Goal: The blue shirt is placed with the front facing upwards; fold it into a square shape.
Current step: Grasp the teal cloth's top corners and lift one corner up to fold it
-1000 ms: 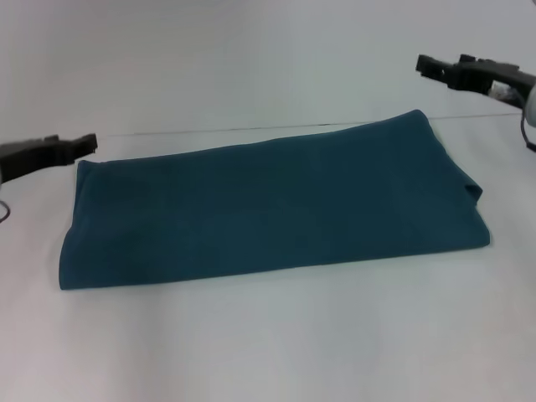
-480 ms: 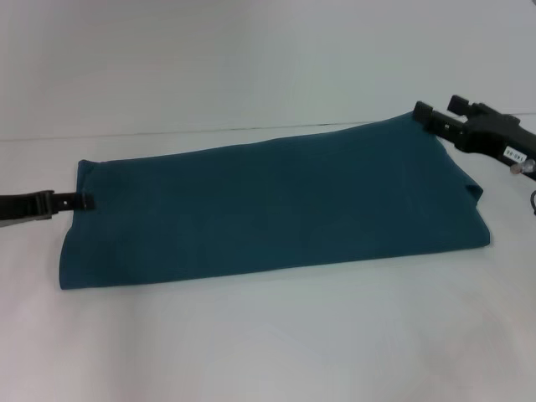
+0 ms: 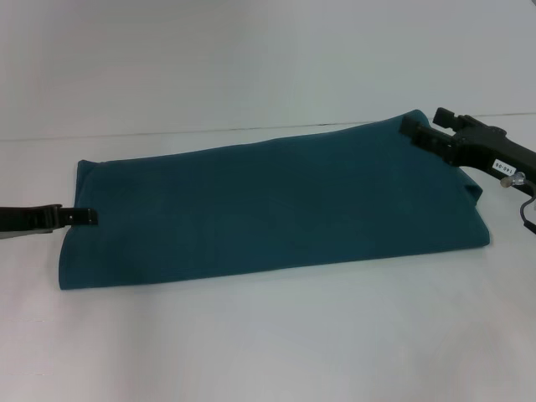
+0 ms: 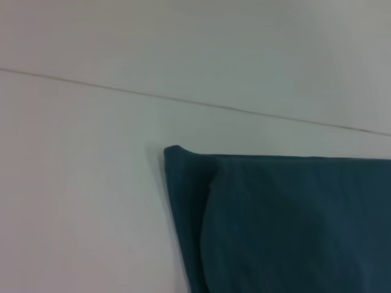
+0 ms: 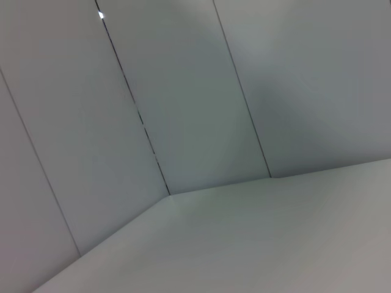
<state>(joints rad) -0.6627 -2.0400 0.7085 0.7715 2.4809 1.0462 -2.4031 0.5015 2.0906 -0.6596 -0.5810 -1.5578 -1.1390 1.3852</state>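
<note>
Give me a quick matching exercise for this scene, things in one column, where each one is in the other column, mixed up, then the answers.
Column one:
1. shirt
2. left end effector
3. right end effector
4. table

Column two:
A. at the shirt's far right corner
B. lying flat as a long folded band across the table
C. at the middle of the shirt's left edge
D. underneath everything, white

Pairs: 1-B, 2-C, 3-A, 4-D
</note>
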